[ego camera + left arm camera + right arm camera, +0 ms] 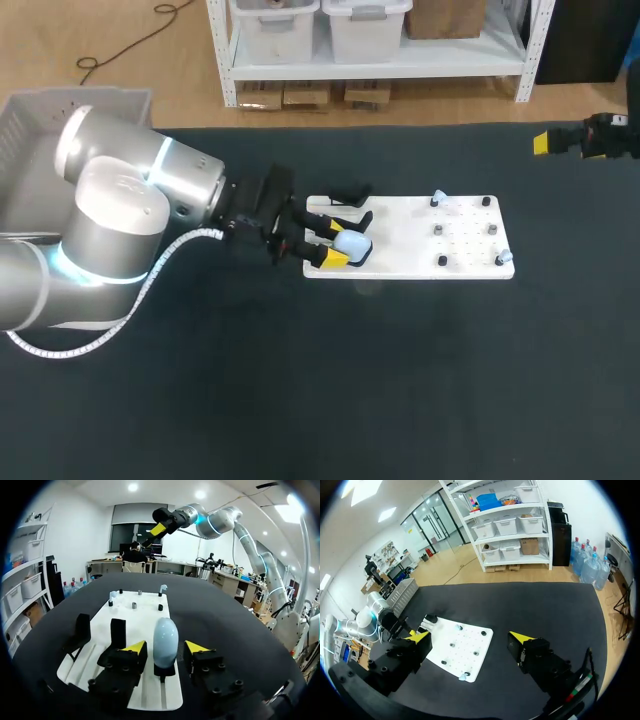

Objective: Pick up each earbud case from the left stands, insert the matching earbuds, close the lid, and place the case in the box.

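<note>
A pale blue earbud case (352, 243) stands upright on a black stand at the left end of the white board (410, 235). My left gripper (334, 243) straddles it. In the left wrist view the case (165, 639) sits between the yellow fingertips (136, 647) with a narrow gap on each side, so the gripper (165, 650) is open. Two small pale earbuds (438, 198) (503, 256) rest on pegs at the board's right end. My right gripper (556, 141) hangs open and empty high over the far right of the table, also seen as (470, 637).
Two empty black stands (82, 627) (118, 630) are beside the case on the board. A grey box (40, 130) sits at the table's far left behind my left arm. Several black pegs (441, 230) dot the board's right half.
</note>
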